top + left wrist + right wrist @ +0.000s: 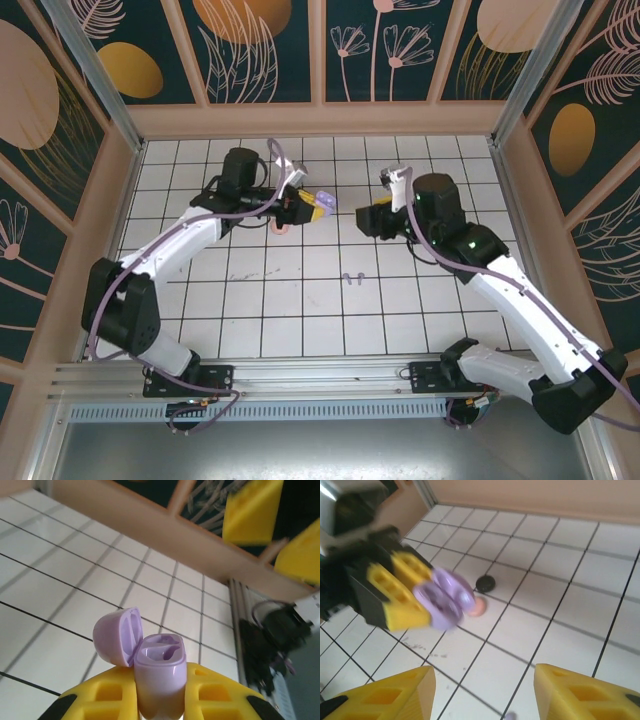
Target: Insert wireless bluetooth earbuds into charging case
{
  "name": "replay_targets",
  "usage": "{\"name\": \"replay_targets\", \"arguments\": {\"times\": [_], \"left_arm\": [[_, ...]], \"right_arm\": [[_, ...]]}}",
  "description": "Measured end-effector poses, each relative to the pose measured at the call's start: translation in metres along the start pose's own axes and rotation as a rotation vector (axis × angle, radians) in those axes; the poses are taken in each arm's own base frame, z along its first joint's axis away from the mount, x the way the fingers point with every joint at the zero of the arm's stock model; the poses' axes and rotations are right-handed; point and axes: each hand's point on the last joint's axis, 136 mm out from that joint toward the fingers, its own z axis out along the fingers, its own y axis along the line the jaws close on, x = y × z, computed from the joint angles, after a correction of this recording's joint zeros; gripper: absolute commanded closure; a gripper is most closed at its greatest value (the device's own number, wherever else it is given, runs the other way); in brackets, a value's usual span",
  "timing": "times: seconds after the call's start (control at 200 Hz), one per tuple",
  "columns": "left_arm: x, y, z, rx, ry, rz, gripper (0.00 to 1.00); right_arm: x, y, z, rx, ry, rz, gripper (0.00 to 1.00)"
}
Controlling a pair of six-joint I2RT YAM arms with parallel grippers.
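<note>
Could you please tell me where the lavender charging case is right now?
The lavender case is clamped lid-open in the left gripper, over the tiles just above the top view's centre, close to a small pink object.

- The top external camera hangs high over the 6 o'clock edge and looks steeply down on the whole white tiled table (300, 300).
- The left wrist camera sits right against the lavender plastic charging case (160, 680), which is at 6 o'clock in its view, and faces outward over the tiles.
- The right wrist camera looks obliquely down from close range and shares that case, at 9 o'clock.
</note>
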Motion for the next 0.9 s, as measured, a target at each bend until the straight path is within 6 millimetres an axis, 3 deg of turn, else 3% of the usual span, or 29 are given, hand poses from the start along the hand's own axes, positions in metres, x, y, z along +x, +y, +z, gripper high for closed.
{"name": "replay_targets", "arguments": {"times": [0.16, 0.275, 0.385, 0.651, 0.901], "left_arm": [[-0.019, -0.002, -0.018, -0.124, -0.136, 0.057, 1.00], [-0.029, -0.008, -0.036, -0.199, -0.243, 0.093, 1.00], [-0.037, -0.014, -0.051, -0.252, -0.331, 0.117, 1.00], [-0.056, -0.023, -0.085, -0.360, -0.526, 0.148, 1.00], [-0.066, -0.024, -0.097, -0.402, -0.594, 0.160, 1.00]], "right_arm": [[0.063, -0.018, 0.025, 0.055, 0.148, 0.133, 0.46], [0.114, -0.019, 0.044, 0.069, 0.285, 0.180, 0.46], [0.147, -0.018, 0.059, 0.090, 0.384, 0.189, 0.48], [0.189, -0.032, 0.091, 0.175, 0.523, 0.172, 0.55], [0.202, -0.038, 0.116, 0.222, 0.601, 0.127, 0.58]]}}
